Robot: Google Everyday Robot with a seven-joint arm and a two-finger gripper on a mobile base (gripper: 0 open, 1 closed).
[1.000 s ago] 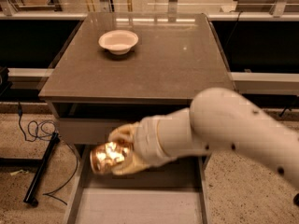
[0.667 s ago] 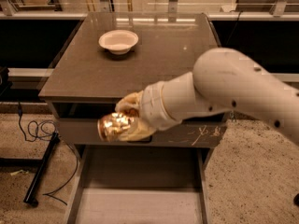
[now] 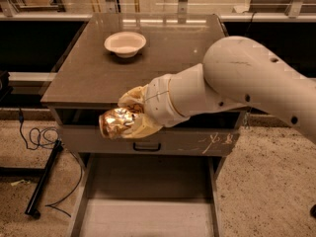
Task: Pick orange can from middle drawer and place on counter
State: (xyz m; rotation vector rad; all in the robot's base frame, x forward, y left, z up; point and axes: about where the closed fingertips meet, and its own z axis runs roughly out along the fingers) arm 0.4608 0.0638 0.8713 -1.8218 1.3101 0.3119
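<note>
My gripper [image 3: 129, 117] is shut on the orange can [image 3: 116, 123], a crinkled coppery-gold can. It holds the can in the air just in front of the counter's front edge, over the closed drawer front. The counter [image 3: 98, 78] is the dark grey-brown cabinet top behind it. The middle drawer [image 3: 148, 216] is pulled out below, its pale floor bare. The white arm reaches in from the right.
A white bowl [image 3: 125, 44] stands at the back left of the counter. A drawer front with a dark handle [image 3: 146, 146] and white scratches sits under the counter. Black cables and a dark stand [image 3: 42, 181] lie on the floor at the left.
The gripper has lifted the can up and in toward the counter, from above the open drawer to the level of the counter's front edge.
</note>
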